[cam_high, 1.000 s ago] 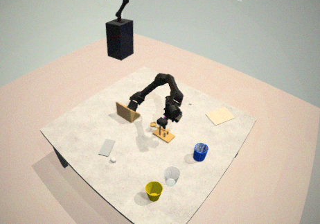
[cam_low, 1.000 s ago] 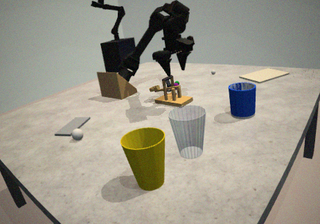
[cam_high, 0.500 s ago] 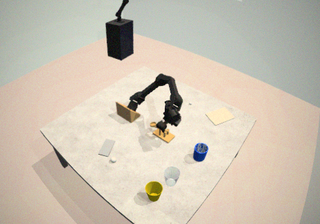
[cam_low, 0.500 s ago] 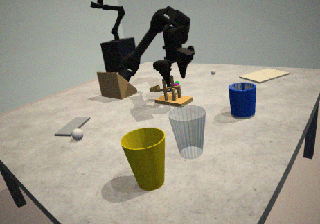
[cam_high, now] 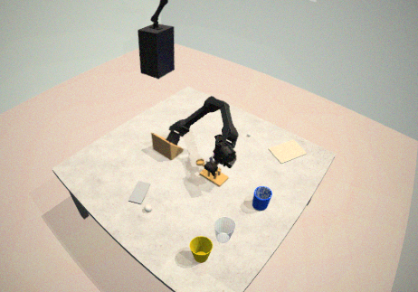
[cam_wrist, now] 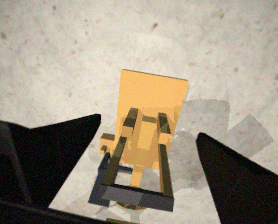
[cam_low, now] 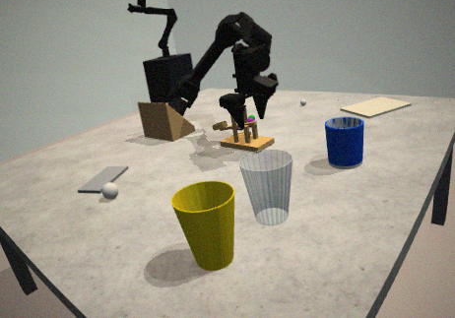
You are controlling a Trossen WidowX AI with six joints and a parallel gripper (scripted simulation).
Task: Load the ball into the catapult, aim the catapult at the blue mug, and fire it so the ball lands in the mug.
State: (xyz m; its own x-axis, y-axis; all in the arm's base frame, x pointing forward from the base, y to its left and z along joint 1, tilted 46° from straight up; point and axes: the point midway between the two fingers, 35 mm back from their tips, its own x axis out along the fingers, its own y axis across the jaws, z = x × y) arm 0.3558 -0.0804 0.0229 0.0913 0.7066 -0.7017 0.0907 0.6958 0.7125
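The catapult [cam_high: 221,179] [cam_low: 263,144] [cam_wrist: 154,90] stands mid-table on its orange base. Its round cup [cam_high: 200,162] [cam_low: 220,126] reaches out at the left in the top and exterior views, and I see no ball in it. My gripper [cam_high: 221,167] [cam_low: 251,122] [cam_wrist: 148,127] is open wide and empty above the catapult, one finger on each side of its uprights. The blue mug [cam_high: 261,198] [cam_low: 345,143] stands upright to the right. A white ball [cam_high: 147,208] [cam_low: 109,191] lies at the left; a smaller pale ball [cam_high: 248,136] [cam_low: 302,102] lies at the back. Neither shows in the wrist view.
A yellow cup [cam_high: 201,250] [cam_low: 214,229] and a clear ribbed cup [cam_high: 224,230] [cam_low: 268,185] stand at the front. A grey plate [cam_high: 139,192] [cam_low: 104,178] lies beside the white ball. A brown wedge [cam_high: 165,147] [cam_low: 157,122] stands near the arm's base. A cream panel [cam_high: 288,151] [cam_low: 376,106] lies back right.
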